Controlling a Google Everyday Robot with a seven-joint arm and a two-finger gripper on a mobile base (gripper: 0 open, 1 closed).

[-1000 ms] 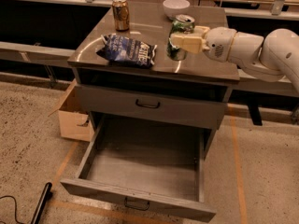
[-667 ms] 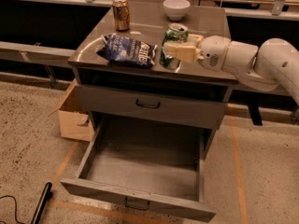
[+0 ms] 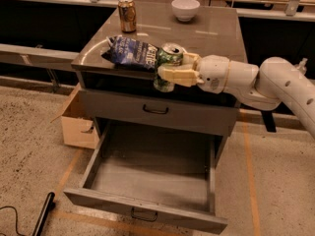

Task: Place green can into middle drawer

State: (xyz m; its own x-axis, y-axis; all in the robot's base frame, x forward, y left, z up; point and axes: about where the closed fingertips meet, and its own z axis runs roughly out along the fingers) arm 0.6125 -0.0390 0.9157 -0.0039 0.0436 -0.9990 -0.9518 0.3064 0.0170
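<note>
The green can [image 3: 168, 63], dark green with a silver top, is held in my gripper [image 3: 170, 73], whose pale fingers [image 3: 176, 74] are shut around its middle. The can hangs upright in the air at the cabinet's front edge, just right of a chip bag and above the closed handled drawer [image 3: 156, 111]. The middle drawer [image 3: 152, 173], wide, shallow and grey, is pulled fully open below, its flat floor bare. My white arm [image 3: 256, 80] reaches in from the right.
A blue chip bag [image 3: 130, 52] lies at the cabinet top's front left. A gold-brown can [image 3: 127, 14] and a white bowl [image 3: 185, 9] stand at the back. A cardboard box [image 3: 78, 122] sits on the floor left of the cabinet. A black rod [image 3: 42, 215] lies bottom left.
My gripper has carried the green can forward and left, off the cabinet top to its front edge above the open drawer.
</note>
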